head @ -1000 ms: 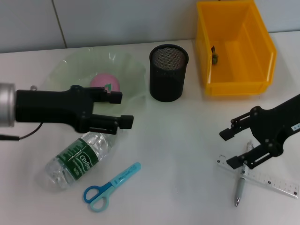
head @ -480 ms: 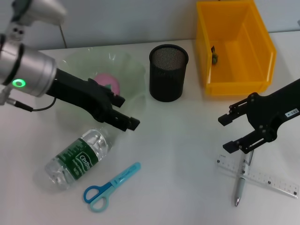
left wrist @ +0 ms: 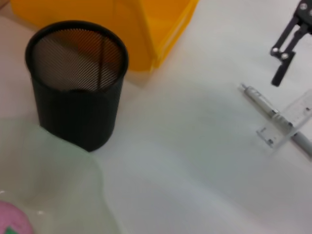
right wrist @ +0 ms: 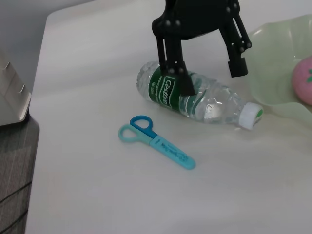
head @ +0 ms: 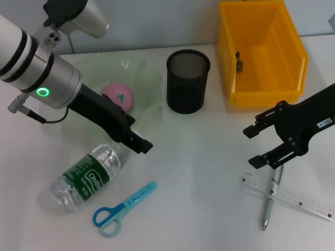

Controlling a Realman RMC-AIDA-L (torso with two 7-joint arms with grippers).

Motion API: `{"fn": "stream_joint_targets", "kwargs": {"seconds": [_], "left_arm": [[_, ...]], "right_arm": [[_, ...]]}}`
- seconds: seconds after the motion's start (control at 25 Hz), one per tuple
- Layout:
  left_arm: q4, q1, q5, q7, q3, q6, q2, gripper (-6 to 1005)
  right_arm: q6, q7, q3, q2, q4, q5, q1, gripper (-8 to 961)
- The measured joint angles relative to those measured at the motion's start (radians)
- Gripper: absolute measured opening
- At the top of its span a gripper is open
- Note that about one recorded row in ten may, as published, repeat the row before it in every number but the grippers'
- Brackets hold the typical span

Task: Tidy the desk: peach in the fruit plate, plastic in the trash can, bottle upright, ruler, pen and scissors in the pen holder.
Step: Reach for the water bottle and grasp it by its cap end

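Observation:
The pink peach [head: 118, 95] rests in the pale green fruit plate [head: 146, 78]. A clear bottle [head: 86, 178] lies on its side, cap toward the plate, with blue scissors [head: 125, 208] in front of it. My left gripper [head: 137, 134] hangs open just above the bottle's neck; the right wrist view shows its fingers [right wrist: 170, 53] straddling the bottle [right wrist: 195, 97]. My right gripper [head: 252, 146] is open, a little above the pen [head: 269, 201], which crosses the clear ruler [head: 288, 196]. The black mesh pen holder [head: 188, 81] stands empty. Some plastic shows on the table top.
The yellow trash can [head: 261, 89] stands at the back right with a small dark scrap [head: 239, 60] inside. White table lies bare between the pen holder and the ruler [left wrist: 292, 119]. The table's left edge runs past the scissors [right wrist: 156, 141].
My left arm has swung up and now reaches down from the upper left, its gripper staying by the bottle's neck. My right gripper has shifted slightly sideways over the pen and ruler.

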Motion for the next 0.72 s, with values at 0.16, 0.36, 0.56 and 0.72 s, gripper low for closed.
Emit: {"fn": "stream_joint_targets", "kwargs": {"seconds": [0.16, 0.36, 0.56, 0.72], "left_arm": [[0.057, 0.037, -0.046, 0.025, 0.0, 0.034, 0.0, 860], [0.166, 0.123, -0.104, 0.035, -0.015, 0.068, 0.004, 859], [0.219, 0.195, -0.146, 0.025, -0.035, 0.071, 0.003, 859], [0.219, 0.231, -0.164, -0.025, -0.016, 0.068, 0.001, 859]], "right_arm": [[-0.016, -0.002, 0.006, 0.0, -0.015, 0.0, -0.009, 759], [-0.045, 0.028, 0.014, 0.021, -0.07, 0.01, -0.044, 759], [-0.077, 0.049, 0.039, 0.038, -0.089, 0.058, -0.076, 759], [-0.105, 0.052, 0.059, 0.043, -0.098, 0.089, -0.105, 759]]}}
